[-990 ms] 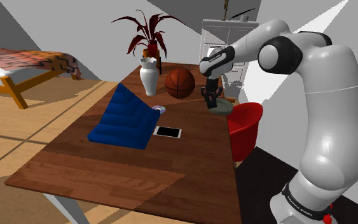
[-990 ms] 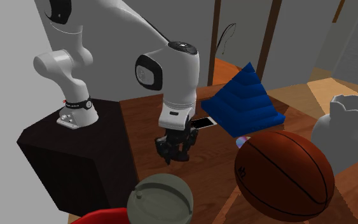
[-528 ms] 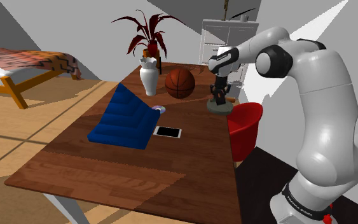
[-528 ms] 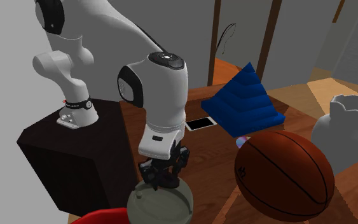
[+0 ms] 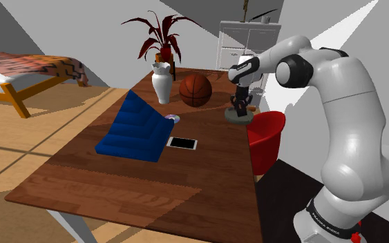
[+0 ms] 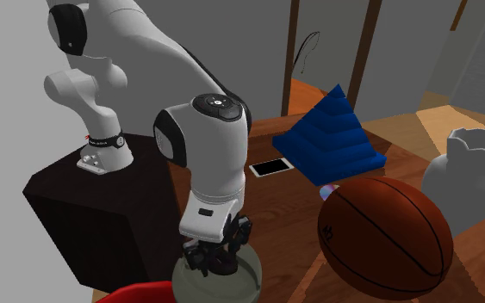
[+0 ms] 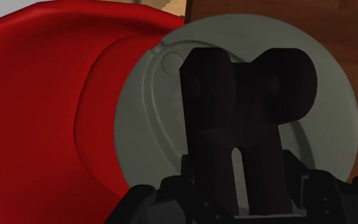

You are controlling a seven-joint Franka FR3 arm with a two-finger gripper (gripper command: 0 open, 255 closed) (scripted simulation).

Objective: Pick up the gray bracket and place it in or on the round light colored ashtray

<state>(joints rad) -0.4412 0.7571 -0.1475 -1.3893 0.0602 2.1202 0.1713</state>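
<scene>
The round grey-green ashtray (image 5: 239, 117) lies near the table edge on the shoulder view's right, beside the red chair. My black gripper (image 5: 240, 105) hangs straight down just over it. In the second exterior view the gripper (image 6: 215, 258) sits right above the ashtray's rim (image 6: 251, 277). In the wrist view the gripper (image 7: 234, 184) is shut on a dark bracket (image 7: 247, 83) with two rounded lobes. The bracket hovers over the middle of the ashtray's dish (image 7: 147, 127). Whether it touches the dish is hidden.
A basketball (image 5: 195, 90) and a white vase (image 5: 161, 81) stand just beyond the ashtray on the wooden table (image 5: 144, 186). A blue wedge (image 5: 134, 128), a phone (image 5: 182, 143) and a small disc (image 5: 173, 118) lie mid-table. A red chair (image 5: 266, 138) stands against the table edge by the ashtray.
The arm has lowered the bracket over the ashtray, close to the dish. The fingers stayed shut on it.
</scene>
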